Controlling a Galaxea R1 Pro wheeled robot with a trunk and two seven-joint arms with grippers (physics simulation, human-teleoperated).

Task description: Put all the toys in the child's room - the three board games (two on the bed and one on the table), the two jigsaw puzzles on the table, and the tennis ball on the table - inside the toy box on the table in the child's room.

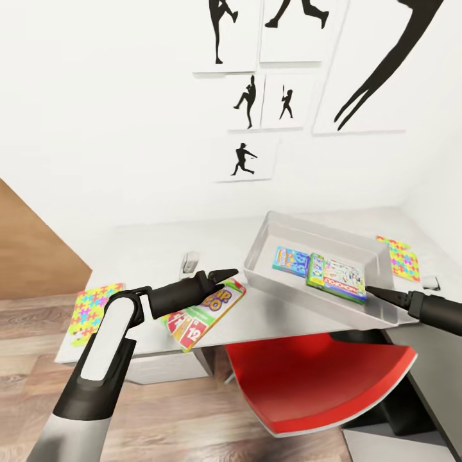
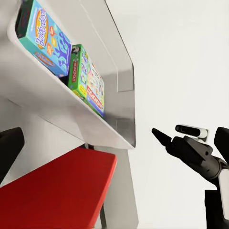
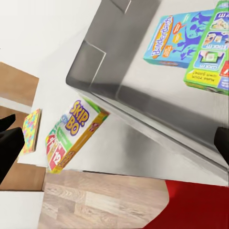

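Observation:
The grey toy box (image 1: 269, 239) stands on the pale table (image 1: 147, 250), with a blue board game (image 1: 292, 261) and the Monopoly box (image 1: 338, 278) lying inside. A Skip-Bo board game (image 1: 202, 314) lies at the table's front edge, one corner past it. Just above it hovers my left gripper (image 1: 226, 274), open and empty. My right gripper (image 1: 372, 292) is open at the toy box's near right rim, holding nothing. One jigsaw puzzle (image 1: 90, 311) lies at the table's left end, another (image 1: 401, 256) behind the box on the right. The tennis ball is out of view.
A red chair (image 1: 314, 385) is pushed under the table below the toy box. A small grey object (image 1: 189, 262) stands on the table behind my left gripper. Wood-plank floor (image 1: 192, 423) lies in front, and a white wall with black silhouette pictures (image 1: 247, 102) lies behind.

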